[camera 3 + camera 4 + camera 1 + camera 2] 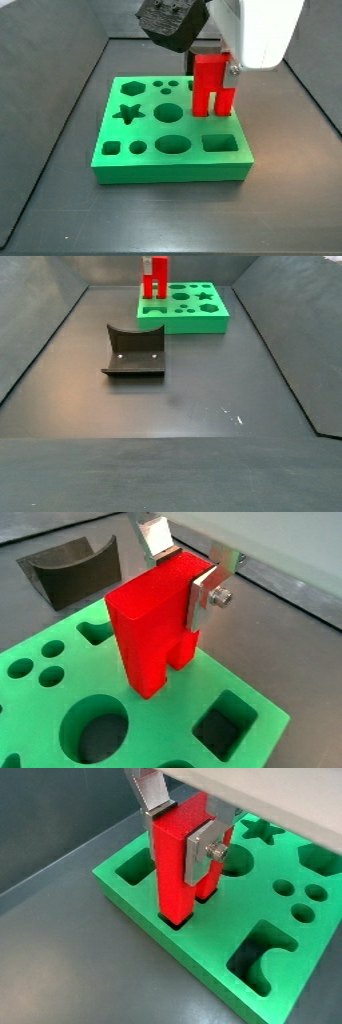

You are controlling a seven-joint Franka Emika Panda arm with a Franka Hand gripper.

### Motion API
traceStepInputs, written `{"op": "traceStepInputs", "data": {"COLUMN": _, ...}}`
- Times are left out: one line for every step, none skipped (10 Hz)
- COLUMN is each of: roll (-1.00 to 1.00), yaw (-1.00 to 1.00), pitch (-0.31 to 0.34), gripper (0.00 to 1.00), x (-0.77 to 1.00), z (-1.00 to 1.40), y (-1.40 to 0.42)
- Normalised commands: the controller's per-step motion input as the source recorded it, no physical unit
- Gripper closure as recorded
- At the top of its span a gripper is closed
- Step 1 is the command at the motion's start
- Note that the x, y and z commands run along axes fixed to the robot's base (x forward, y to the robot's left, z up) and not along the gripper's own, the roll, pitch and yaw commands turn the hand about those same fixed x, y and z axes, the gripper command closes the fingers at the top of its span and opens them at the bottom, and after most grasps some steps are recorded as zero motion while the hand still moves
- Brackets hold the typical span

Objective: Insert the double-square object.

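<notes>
The double-square object [140,632] is a tall bright red block standing upright on the green board [34,707] with many shaped holes. In a wrist view [174,878] its two legs reach down into dark openings near the board's edge. My gripper [185,580] is shut on the block's upper end, one silver finger plate on each side, as a wrist view also shows [181,838]. In one side view the block [211,85] [156,274] rises from the board [167,172] [187,324] under the white gripper body.
A dark grey curved block [134,351] lies on the dark floor, apart from the board; it also shows in a wrist view [70,570]. The board has round, star and square holes [171,144]. Dark walls enclose the floor.
</notes>
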Motion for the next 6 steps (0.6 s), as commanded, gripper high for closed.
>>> {"op": "traceStepInputs", "data": {"roll": 0.00, "yaw": -0.02, "pitch": 0.041, "gripper": 1.00, "x": 0.20, "z": -0.32, "y": -0.05}}
{"op": "traceStepInputs", "data": {"roll": 0.02, "yaw": 0.00, "pitch": 0.039, "gripper": 1.00, "x": 0.15, "z": -0.34, "y": 0.00}}
{"op": "traceStepInputs", "data": {"roll": 0.02, "yaw": 0.04, "pitch": 0.010, "gripper": 1.00, "x": 0.01, "z": -0.33, "y": 0.04}}
{"op": "traceStepInputs", "data": {"roll": 0.00, "yaw": 0.00, "pitch": 0.011, "gripper": 1.00, "x": -0.02, "z": -0.27, "y": 0.10}}
{"op": "traceStepInputs", "data": {"roll": 0.01, "yaw": 0.00, "pitch": 0.070, "gripper": 1.00, "x": 0.00, "z": -0.25, "y": 0.15}}
{"op": "traceStepInputs", "data": {"roll": 0.09, "yaw": -0.07, "pitch": 0.137, "gripper": 1.00, "x": 0.04, "z": -0.23, "y": 0.16}}
